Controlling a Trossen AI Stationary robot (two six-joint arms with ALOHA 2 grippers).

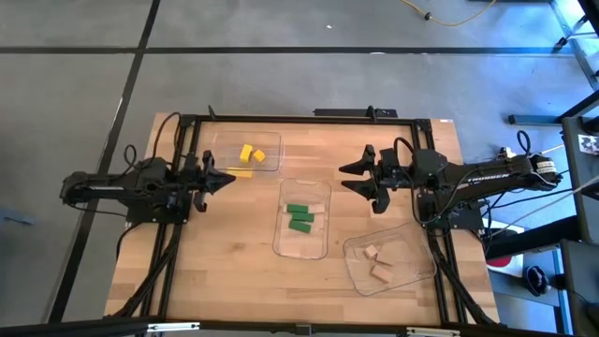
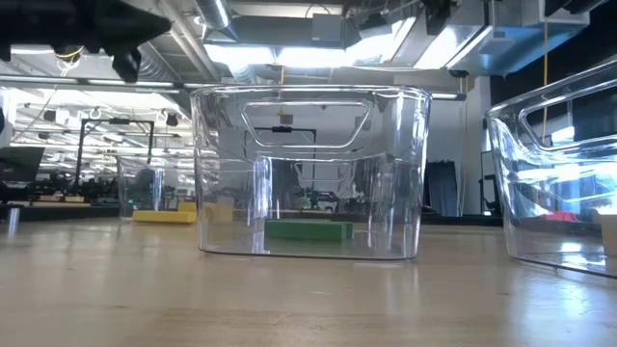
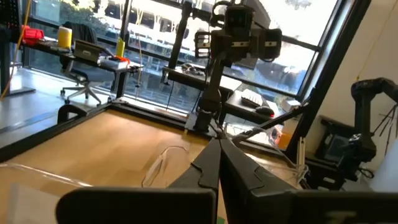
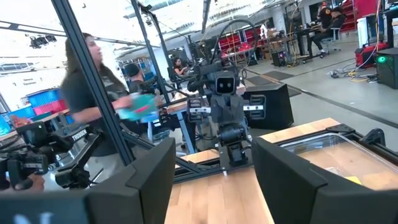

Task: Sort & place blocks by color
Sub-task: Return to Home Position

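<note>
Three clear trays stand on the wooden table. The far-left tray (image 1: 255, 150) holds yellow blocks (image 1: 251, 153), and another yellow block (image 1: 241, 173) lies at its near edge. The middle tray (image 1: 301, 245) holds green blocks (image 1: 299, 217). The near-right tray (image 1: 402, 271) holds tan blocks (image 1: 379, 264). My left gripper (image 1: 230, 181) hangs shut, with nothing in it, beside the yellow tray, its fingers closed to a point (image 3: 217, 149). My right gripper (image 1: 349, 178) hangs open above the table, right of the middle tray, with nothing between its fingers (image 4: 214, 186).
A black frame (image 1: 281, 117) runs around the table. Bare wood lies at the near left (image 1: 206, 271) and between the trays. In the low view the middle tray (image 2: 308, 173) stands in front, with a green block (image 2: 308, 229) in it. People move in the room behind.
</note>
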